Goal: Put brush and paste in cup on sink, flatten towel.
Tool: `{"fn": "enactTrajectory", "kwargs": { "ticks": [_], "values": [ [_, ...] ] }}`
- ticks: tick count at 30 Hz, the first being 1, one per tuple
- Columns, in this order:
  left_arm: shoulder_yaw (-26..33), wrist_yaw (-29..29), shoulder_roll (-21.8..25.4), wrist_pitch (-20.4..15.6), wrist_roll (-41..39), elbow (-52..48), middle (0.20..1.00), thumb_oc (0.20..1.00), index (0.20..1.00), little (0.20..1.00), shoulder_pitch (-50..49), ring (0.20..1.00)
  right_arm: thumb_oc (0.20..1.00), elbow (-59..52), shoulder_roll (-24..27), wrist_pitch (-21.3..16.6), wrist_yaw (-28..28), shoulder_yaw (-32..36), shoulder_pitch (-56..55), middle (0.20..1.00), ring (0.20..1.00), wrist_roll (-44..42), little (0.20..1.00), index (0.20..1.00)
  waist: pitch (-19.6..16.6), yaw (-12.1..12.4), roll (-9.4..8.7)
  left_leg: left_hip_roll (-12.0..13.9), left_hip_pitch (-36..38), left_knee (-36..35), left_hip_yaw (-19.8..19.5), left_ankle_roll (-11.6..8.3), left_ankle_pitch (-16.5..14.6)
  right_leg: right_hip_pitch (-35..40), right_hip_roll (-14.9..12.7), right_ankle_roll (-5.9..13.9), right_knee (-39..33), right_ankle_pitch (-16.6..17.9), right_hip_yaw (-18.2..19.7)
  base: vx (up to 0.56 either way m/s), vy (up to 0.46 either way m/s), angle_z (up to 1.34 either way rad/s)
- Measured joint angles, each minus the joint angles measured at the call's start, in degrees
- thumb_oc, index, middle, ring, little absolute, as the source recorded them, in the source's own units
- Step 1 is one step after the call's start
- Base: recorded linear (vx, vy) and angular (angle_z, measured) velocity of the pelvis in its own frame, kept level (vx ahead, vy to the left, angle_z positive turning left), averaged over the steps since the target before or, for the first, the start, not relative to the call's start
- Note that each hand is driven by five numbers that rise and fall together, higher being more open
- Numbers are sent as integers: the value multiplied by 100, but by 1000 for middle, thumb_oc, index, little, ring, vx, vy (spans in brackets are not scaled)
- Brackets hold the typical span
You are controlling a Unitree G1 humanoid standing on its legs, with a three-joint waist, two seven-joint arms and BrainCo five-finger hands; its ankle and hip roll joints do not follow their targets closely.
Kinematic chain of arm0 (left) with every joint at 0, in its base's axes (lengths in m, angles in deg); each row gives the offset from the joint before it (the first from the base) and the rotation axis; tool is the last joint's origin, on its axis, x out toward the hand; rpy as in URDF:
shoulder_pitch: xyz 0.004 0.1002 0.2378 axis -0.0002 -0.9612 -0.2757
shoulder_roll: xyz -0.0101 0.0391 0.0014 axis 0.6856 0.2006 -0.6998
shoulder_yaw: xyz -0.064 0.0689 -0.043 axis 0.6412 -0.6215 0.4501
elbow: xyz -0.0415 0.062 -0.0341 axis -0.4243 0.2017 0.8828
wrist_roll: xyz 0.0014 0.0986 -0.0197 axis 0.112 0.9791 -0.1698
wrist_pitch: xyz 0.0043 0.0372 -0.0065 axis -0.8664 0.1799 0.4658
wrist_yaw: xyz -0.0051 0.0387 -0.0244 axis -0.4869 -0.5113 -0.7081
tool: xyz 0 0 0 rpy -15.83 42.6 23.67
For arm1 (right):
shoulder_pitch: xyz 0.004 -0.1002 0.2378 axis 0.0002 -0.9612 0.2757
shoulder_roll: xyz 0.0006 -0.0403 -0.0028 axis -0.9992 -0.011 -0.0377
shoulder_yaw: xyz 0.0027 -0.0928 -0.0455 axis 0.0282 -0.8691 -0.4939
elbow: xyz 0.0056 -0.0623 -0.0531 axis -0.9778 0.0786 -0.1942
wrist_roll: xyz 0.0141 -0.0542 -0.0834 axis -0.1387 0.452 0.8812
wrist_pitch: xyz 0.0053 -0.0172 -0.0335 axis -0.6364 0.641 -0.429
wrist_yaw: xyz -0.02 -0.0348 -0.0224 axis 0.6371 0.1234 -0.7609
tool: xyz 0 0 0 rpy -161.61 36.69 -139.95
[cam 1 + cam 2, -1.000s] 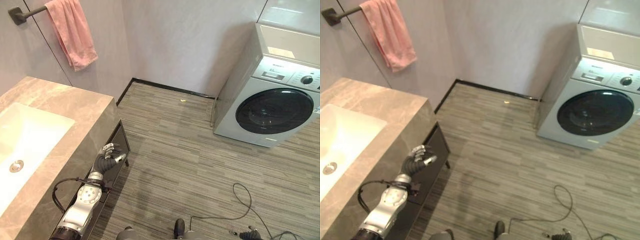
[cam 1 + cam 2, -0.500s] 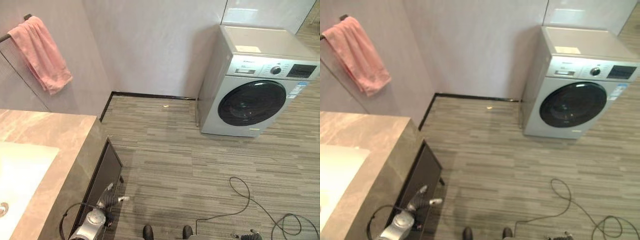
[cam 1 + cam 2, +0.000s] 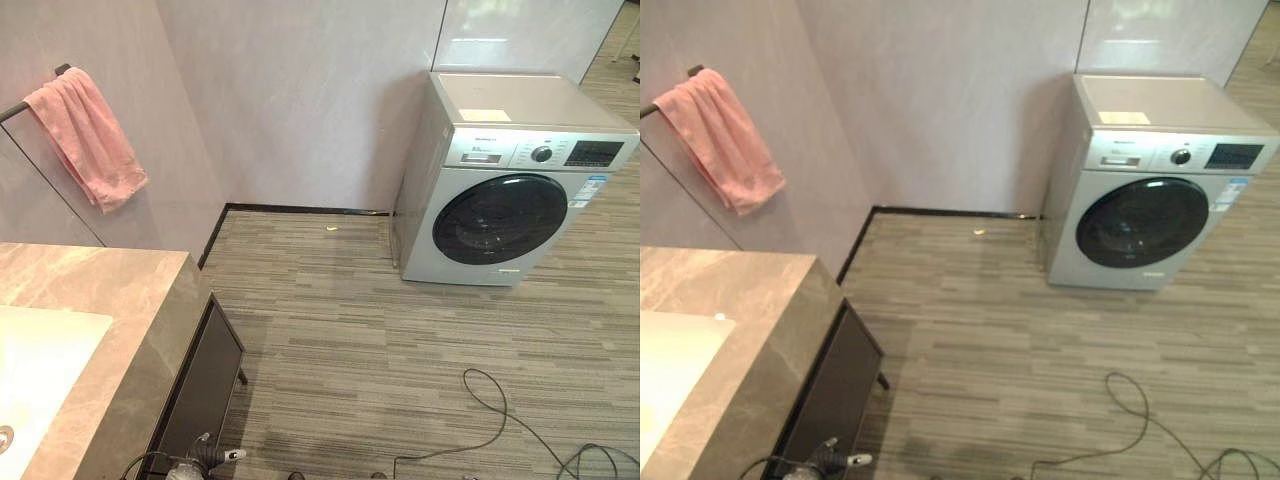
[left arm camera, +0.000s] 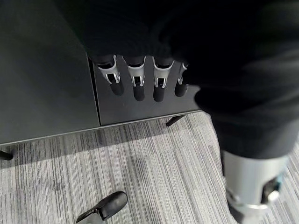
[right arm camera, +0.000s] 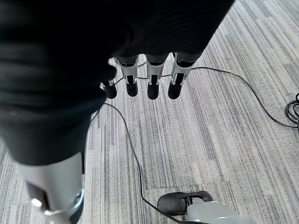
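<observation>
A pink towel (image 3: 88,135) hangs bunched over the end of a dark wall bar (image 3: 14,108) at the upper left, above the stone countertop (image 3: 110,290). The white sink basin (image 3: 40,360) is set into that counter at the left edge. My left hand (image 3: 207,456) hangs low beside the dark cabinet, its fingers (image 4: 135,84) straight and holding nothing. My right hand hangs over the floor, its fingers (image 5: 150,80) relaxed and empty.
A dark cabinet (image 3: 205,375) stands under the counter and juts toward the floor. A silver washing machine (image 3: 510,185) with a round dark door stands against the far wall at the right. Striped grey flooring (image 3: 350,340) lies between them.
The camera has swung to the right, bringing the whole washing machine into view. My left arm has dropped toward the bottom edge, and only the hand still shows. The towel hangs as before.
</observation>
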Motion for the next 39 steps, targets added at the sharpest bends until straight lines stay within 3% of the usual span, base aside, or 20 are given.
{"fn": "enactTrajectory", "kwargs": {
  "ticks": [5,6,7,9,10,11,12,14,17,22,23,25,26,29,30,31,32,35,36,39],
  "values": [
    [-114,-4,37,8,160,-271,1000,1000,1000,1000,95,1000,1000,-184,39,-12,9,1,70,1000,1000,-15,1000,1000,70,-15,-31,-66,-150,1,85,60,-18,-489,-41,32,680,-121,94,-40,128,-11],
    [-134,-7,55,8,193,-449,1000,1000,1000,1000,154,1000,1000,-339,83,-48,10,38,124,1000,1000,-97,1000,1000,206,-20,8,-65,-240,-9,60,131,-9,-960,-30,154,1404,-247,123,-38,232,-26],
    [-133,-7,114,3,234,-642,1000,1000,1000,1000,351,1000,1000,-530,94,-172,15,125,186,1000,1000,-241,1000,1000,493,-45,120,-82,-296,5,67,238,15,-1842,-113,297,3029,-201,165,30,238,-8],
    [-137,-8,200,-2,236,-739,1000,1000,1000,1000,514,1000,1000,-496,72,-166,12,128,105,1000,1000,-243,1000,1000,776,-130,4,-294,-277,232,-65,435,-124,-2411,-413,601,4296,46,245,131,153,21],
    [-148,-8,210,-1,236,-789,1000,1000,1000,1000,538,1000,1000,-495,80,-165,6,142,81,1000,1000,-244,1000,1000,871,-171,35,-345,-239,288,-67,499,-145,-2636,-502,597,4631,186,283,136,47,18],
    [-146,-7,217,15,238,-799,1000,1000,1000,1000,552,1000,1000,-495,77,-152,7,152,54,1000,1000,-254,1000,1000,941,-211,48,-347,-210,324,-81,569,-153,-2705,-447,635,4696,-53,316,249,19,3],
    [-116,-5,233,29,238,-795,1000,1000,1000,1000,509,1000,1000,-497,53,-152,7,162,11,1000,1000,-318,1000,1000,1018,-240,157,-297,-214,326,-119,582,-159,-2693,-316,644,4252,-278,351,267,-27,0],
    [-41,-11,225,37,240,-652,1000,1000,1000,1000,518,1000,1000,-495,-27,-144,10,249,-93,1000,1000,-461,1000,1000,1076,-380,191,-408,-282,224,-186,627,-161,-2526,-421,611,1858,-303,-326,442,-83,17],
    [-32,-9,147,39,240,-388,1000,1000,1000,1000,574,1000,1000,-469,-59,-119,7,221,-54,1000,1000,-451,1000,1000,1090,-495,40,-605,-292,302,-297,619,-186,-2405,-530,734,429,23,30,450,-109,36],
    [-11,-13,22,37,241,-340,1000,1000,1000,1000,312,1000,1000,-428,-52,-126,17,204,127,1000,1000,-434,1000,1000,909,-506,5,-507,52,331,-580,361,-570,-2180,-529,503,981,333,-104,432,-184,31],
    [-38,-13,-133,42,241,-151,1000,1000,1000,1000,294,1000,1000,-308,11,-78,17,109,24,1000,1000,-428,1000,1000,651,-535,171,-270,136,392,-881,180,-765,-2004,-299,202,1269,318,-1,397,-247,90],
    [-58,-7,-196,-1,237,-170,1000,1000,1000,1000,143,1000,1000,-271,104,-55,16,106,-17,1000,1000,-402,1000,1000,469,-574,381,88,309,456,-1005,-108,-829,-1707,40,-172,1293,98,-326,363,-273,69],
    [-25,-8,-161,8,236,-151,1000,1000,1000,1000,131,1000,1000,-343,115,-48,17,110,31,1000,1000,-352,1000,1000,445,-539,399,203,249,910,-989,-272,-921,-1502,148,-290,1260,-17,-421,295,-286,26],
    [-30,-9,-50,10,239,-161,1000,1000,1000,1000,130,1000,1000,-463,184,-87,15,107,109,1000,1000,-329,1000,1000,250,-428,102,235,-620,2976,-1008,-706,-761,-1080,258,-505,935,-188,-529,187,-286,14],
    [-31,-13,-37,15,240,-169,1000,1000,1000,1000,187,1000,1000,-518,216,-122,4,77,105,1000,1000,-330,1000,1000,238,-399,34,247,-1037,3719,-1001,-894,-503,-1016,278,-705,924,-195,-592,211,-346,12],
    [-77,-16,-31,28,240,-166,1000,1000,1000,1000,397,1000,1000,-552,293,-173,-3,-147,145,1000,1000,-327,1000,1000,294,-263,-124,259,-1921,5168,-948,-934,223,-1024,303,-894,1060,-262,-622,214,-244,3],
    [-75,-13,-8,37,241,-226,1000,1000,1000,1000,412,1000,1000,-617,300,-167,-26,-297,170,1000,1000,-304,1000,1000,337,-175,-211,341,-2211,5344,-796,-800,107,-915,368,-990,1025,-315,-571,330,-307,-1],
    [-76,-47,80,34,240,-368,1000,1000,1000,1000,567,1000,1000,-666,218,-137,-118,-431,200,1000,1000,-146,1000,1000,545,-122,-416,450,-2641,4716,-214,-519,-82,-634,470,-1057,792,-381,-575,250,-105,5],
    [-79,-91,91,32,240,-416,1000,1000,1000,1000,650,1000,1000,-668,199,-132,-125,-454,200,1000,1000,-68,1000,1000,629,-97,-507,422,-2728,4105,73,-525,-72,-520,479,-1038,656,-368,-598,294,-42,-14],
    [-76,-164,131,42,296,-393,1000,1000,1000,1000,619,1000,1000,-836,221,-134,-170,-693,117,1000,1000,252,1000,1000,704,-1,-462,472,-2895,2164,618,-585,169,-140,764,-917,387,-455,-628,452,-15,-30]
  ]
}}
